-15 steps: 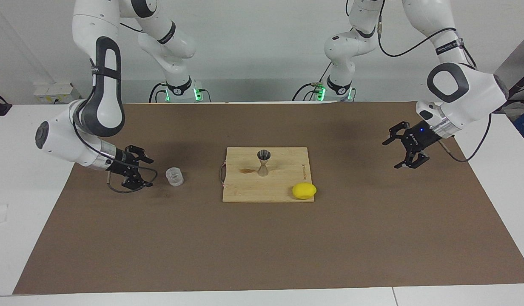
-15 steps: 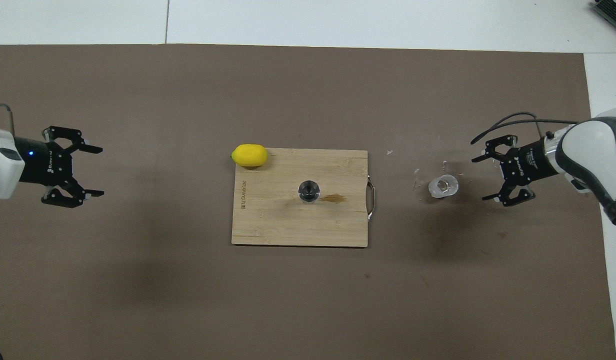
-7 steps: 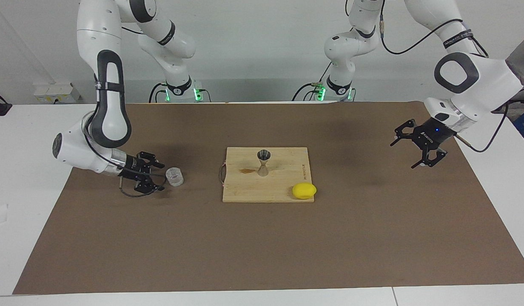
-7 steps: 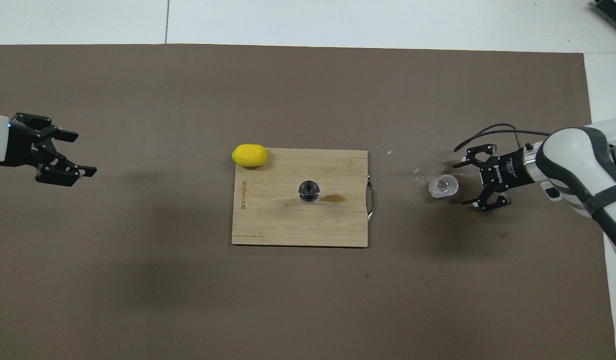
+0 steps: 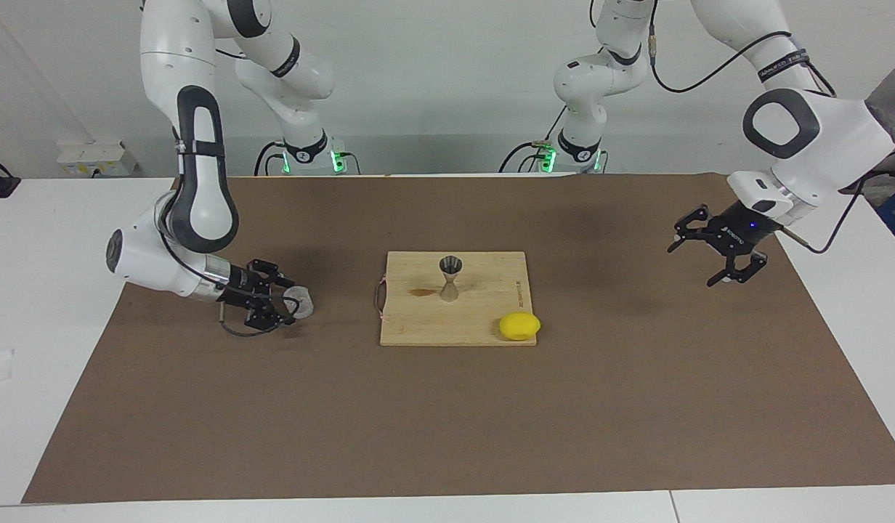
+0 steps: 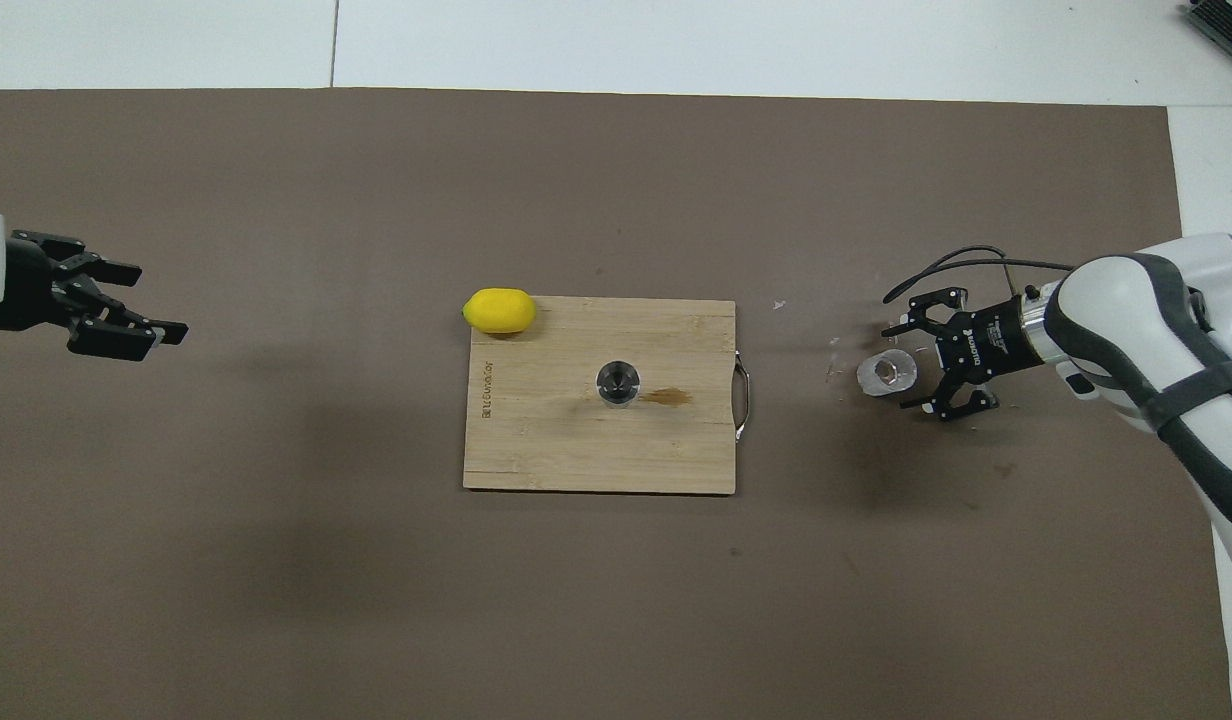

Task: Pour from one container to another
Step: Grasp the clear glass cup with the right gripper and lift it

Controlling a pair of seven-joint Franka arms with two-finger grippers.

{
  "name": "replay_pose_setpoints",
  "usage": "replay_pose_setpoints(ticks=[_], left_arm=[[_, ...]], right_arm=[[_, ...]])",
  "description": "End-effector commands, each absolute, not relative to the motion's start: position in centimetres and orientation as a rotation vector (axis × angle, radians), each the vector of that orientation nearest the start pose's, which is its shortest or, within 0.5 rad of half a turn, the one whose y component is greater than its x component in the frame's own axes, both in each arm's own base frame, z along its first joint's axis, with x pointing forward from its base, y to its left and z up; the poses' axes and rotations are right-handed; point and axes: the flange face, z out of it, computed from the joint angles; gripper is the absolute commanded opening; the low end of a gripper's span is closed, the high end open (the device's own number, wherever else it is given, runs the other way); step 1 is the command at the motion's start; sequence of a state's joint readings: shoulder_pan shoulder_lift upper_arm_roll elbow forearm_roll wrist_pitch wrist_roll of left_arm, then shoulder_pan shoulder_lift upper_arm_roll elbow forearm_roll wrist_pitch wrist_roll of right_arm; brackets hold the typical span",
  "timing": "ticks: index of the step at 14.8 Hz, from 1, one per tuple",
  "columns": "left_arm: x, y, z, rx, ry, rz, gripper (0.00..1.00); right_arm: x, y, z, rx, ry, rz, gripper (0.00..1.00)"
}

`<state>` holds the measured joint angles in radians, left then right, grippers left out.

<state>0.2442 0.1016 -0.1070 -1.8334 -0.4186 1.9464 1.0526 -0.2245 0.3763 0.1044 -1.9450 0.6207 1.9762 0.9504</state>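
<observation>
At the table's edge farthest from the robots nothing stands out; closer in, a yellow lemon (image 5: 519, 326) rests at the corner of a wooden cutting board (image 5: 418, 327). On that board a metal jigger (image 5: 450, 278) stands upright beside a brown stain (image 5: 422, 292). Toward the right arm's end, the right gripper (image 5: 282, 300) brackets the clear cup (image 5: 301, 301) on the brown mat (image 5: 447, 421), fingers either side; whether they press it cannot be told. The left gripper (image 5: 702, 256) hangs spread wide over the mat's other end.
</observation>
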Motion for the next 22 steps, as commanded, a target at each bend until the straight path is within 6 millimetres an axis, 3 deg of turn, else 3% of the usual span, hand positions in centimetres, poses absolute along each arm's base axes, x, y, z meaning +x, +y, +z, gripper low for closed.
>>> replay_pose_setpoints(ticks=[1, 3, 4, 6, 8, 11, 15, 16, 20, 22], left_arm=[[59.3, 5.5, 49.6, -3.227, 1.087, -0.421, 1.00], [59.3, 5.3, 50.7, -3.201, 0.952, -0.366, 1.00], [59.3, 4.7, 51.3, -3.188, 0.899, -0.347, 1.00], [58.8, 1.9, 53.2, -3.160, 0.820, -0.329, 1.00], [58.1, 0.5, 54.5, -3.159, 0.731, -0.315, 1.00], [57.0, -0.9, 54.9, -3.204, 0.659, -0.227, 1.00], [55.8, -5.4, 57.2, -3.257, 0.514, -0.131, 1.00], [55.6, -5.7, 57.2, -3.267, 0.469, -0.109, 1.00], [54.9, -9.1, 57.8, -3.134, 0.559, -0.072, 1.00], [54.8, -9.3, 58.1, -3.130, 0.550, -0.091, 1.00]], right_arm=[[58.0, -3.4, 28.3, -2.036, 1.672, 0.691, 0.39], [58.1, -3.4, 29.9, -2.050, 1.644, 0.656, 0.05], [58.1, -3.4, 31.0, -2.052, 1.641, 0.632, 0.00], [58.4, -2.1, 32.9, -2.077, 1.614, 0.596, 0.00], [58.6, 1.5, 34.8, -2.089, 1.650, 0.587, 0.00], [59.7, 6.0, 37.7, -2.069, 1.765, 0.509, 0.00], [60.9, 13.2, 41.4, -2.148, 1.912, 0.360, 0.00], [61.3, 14.6, 42.5, -2.157, 1.943, 0.301, 0.00], [60.8, 22.0, 45.3, -2.242, 1.983, 0.065, 0.00], [60.1, 25.2, 46.0, -2.249, 1.991, -0.005, 0.00]])
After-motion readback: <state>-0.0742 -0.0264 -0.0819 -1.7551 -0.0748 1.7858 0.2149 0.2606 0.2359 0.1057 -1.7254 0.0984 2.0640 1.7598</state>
